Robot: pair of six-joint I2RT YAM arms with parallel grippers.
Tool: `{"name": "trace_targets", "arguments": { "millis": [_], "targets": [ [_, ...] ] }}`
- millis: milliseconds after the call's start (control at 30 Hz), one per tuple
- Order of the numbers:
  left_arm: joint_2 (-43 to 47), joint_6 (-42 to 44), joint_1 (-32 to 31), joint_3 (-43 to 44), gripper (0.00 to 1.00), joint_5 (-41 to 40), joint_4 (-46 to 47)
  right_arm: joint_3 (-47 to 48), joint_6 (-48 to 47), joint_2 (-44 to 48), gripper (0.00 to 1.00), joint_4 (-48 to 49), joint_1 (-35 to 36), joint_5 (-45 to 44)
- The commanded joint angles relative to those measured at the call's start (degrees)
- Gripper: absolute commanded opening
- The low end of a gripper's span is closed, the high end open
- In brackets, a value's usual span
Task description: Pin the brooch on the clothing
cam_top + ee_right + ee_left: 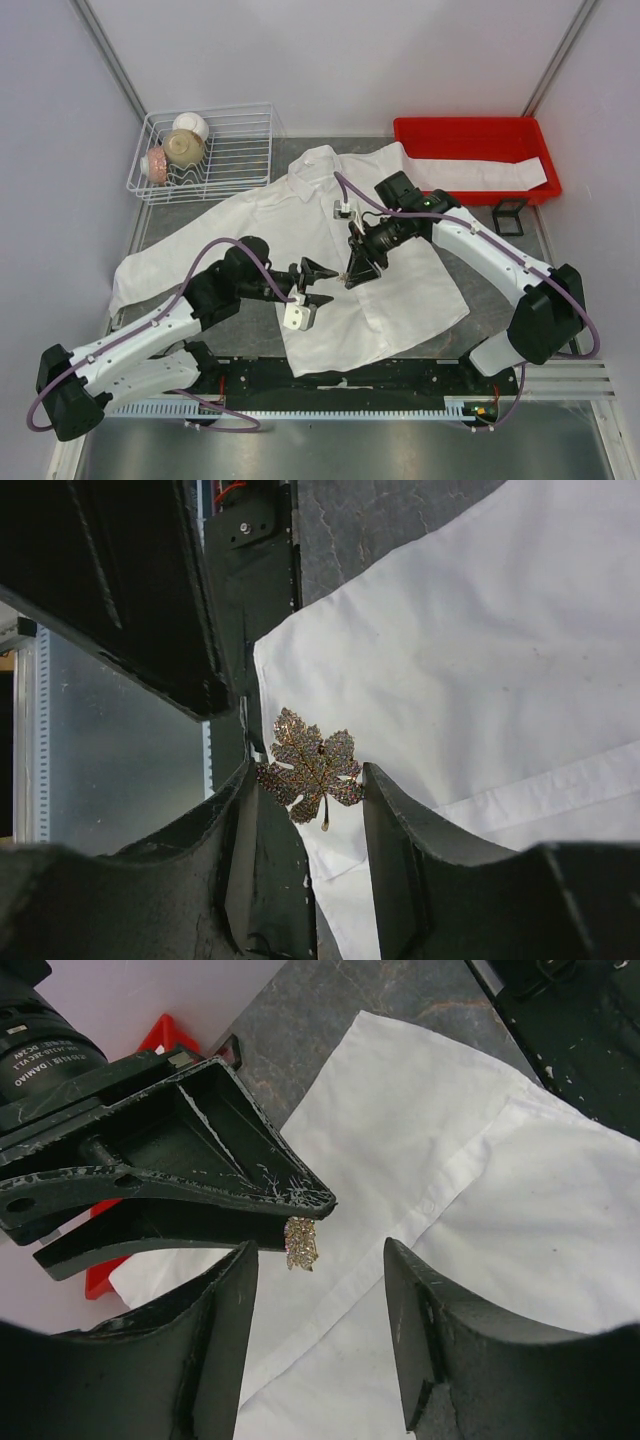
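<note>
Over middle of counter (240, 335), white shirt (400, 290) lies spread flat, collar far. Right fingers (400, 840) pinching gold leaf-shaped brooch (310, 768) at tips, over shirt front; contact with fabric unclear. Left fingers (450, 1340) spread, one either side of brooch, apart from it. Far left: wire rack (240, 150) with bowls (183, 148). Far right: red tray (470, 126) holding white cloth (480, 172).
</note>
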State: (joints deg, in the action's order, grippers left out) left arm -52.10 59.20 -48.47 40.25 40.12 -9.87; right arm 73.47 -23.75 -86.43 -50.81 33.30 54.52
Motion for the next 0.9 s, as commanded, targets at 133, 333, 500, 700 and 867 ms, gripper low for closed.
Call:
{"name": "trace_targets", "arguments": {
  "millis": [133, 333, 500, 700, 867],
  "targets": [
    [-0.9, 1.7, -2.2, -1.6, 0.53, -4.4, 9.7, 2.0, 0.7, 0.7, 0.42, -0.4, 3.1, 3.7],
    [-1.3, 1.4, -2.9, -1.7, 0.41, -5.1, 9.6, 2.5, 1.8, 0.8, 0.42, 0.3, 4.2, 4.0],
    [-1.4, 2.2, -3.0, -1.8, 0.31, -5.2, 8.5, 2.6, 2.0, 0.9, 0.41, 0.4, 4.2, 4.1],
    [-2.0, 3.6, -3.2, -1.8, 0.27, -5.7, 6.9, 2.5, 2.3, 1.1, 0.41, 0.4, 4.1, 4.7],
    [-2.2, 5.0, -3.3, -1.8, 0.15, -6.5, 5.7, 2.7, 2.4, 1.4, 0.4, 0.4, 4.1, 5.5]
  ]
}}
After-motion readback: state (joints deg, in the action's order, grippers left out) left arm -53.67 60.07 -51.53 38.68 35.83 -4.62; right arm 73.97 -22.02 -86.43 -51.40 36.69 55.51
